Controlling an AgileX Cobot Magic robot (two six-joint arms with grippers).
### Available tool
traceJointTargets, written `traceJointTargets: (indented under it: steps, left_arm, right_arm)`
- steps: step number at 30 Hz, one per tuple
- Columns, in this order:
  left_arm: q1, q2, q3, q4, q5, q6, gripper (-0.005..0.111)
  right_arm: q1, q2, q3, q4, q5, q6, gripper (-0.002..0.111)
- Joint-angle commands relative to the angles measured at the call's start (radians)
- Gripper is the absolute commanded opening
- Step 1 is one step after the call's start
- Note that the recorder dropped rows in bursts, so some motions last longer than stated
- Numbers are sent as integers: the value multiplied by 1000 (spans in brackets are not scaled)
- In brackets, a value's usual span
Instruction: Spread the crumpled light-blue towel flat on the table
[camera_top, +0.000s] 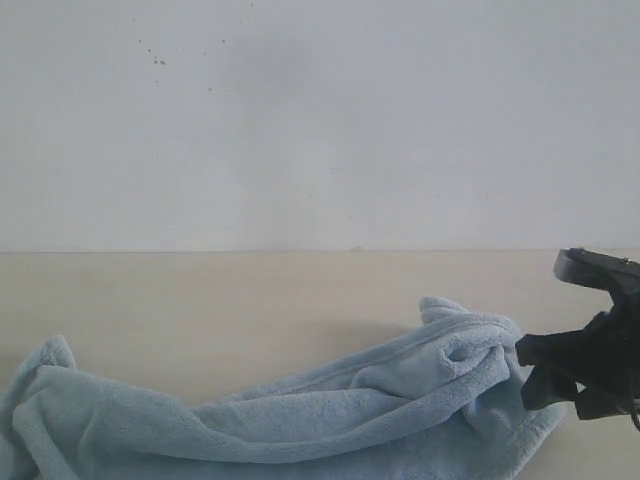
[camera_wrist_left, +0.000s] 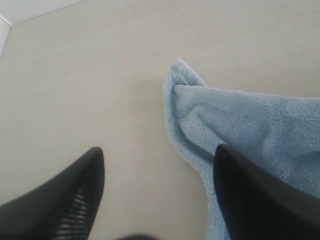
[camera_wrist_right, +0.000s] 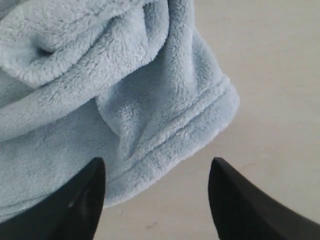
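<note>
In the exterior view the towel lies crumpled on the pale counter, low in the picture, a long band running left to right with a peaked corner at its left end and a bunched, folded mass at its right. Behind stands a plain white wall with a few dark specks. The black right gripper sits just beside the bunched end. In the left wrist view the left gripper hovers with its jaws partly open, holding nothing; one jaw stands in front of the towel's edge, the other over bare counter, and a pointed corner juts outward. In the right wrist view the jaws are partly open and empty, a stitched hem corner lying between them.
</note>
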Motion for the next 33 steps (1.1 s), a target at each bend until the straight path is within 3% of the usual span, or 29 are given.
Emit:
traceJointTargets:
  steps: [1, 14, 19, 21, 22, 23, 24, 27, 28, 30, 33]
  left_arm:
    - [2, -5, 3, -8, -11, 5, 60]
    - [2, -5, 3, -8, -9, 11, 60]
    - [2, -5, 3, -11, -10, 20, 60]
    - [2, -5, 3, -28, -3, 24, 60]
    - [2, -5, 3, -30, -3, 35, 60]
    - [2, -5, 3, -30, -3, 42, 59]
    - [2, -5, 3, -30, -3, 42, 59]
    - [2, -5, 3, -30, -3, 42, 59]
    - [2, -5, 3, -30, -3, 42, 59]
    - [2, -5, 3, -35, -7, 42, 59]
    - [2, -6, 3, -63, -9, 73, 59]
  right_arm:
    - [-9, 70, 2, 78, 24, -55, 58]
    - [-9, 190, 48, 295, -60, -273, 58]
    - [-9, 203, 46, 636, -63, -554, 57]
    - [-9, 203, 46, 647, -101, -556, 40]
    - [-9, 198, 46, 647, -107, -575, 20]
    - [-9, 192, 46, 647, -107, -575, 11]
    - [-9, 159, 48, 631, -107, -575, 0]
    - [-9, 43, 48, 446, -127, -484, 8]
    - [-9, -25, 48, 223, -116, -303, 9]
    - [-9, -87, 48, 15, -87, -85, 9]
    - [-7, -198, 48, -115, -43, 4, 9]
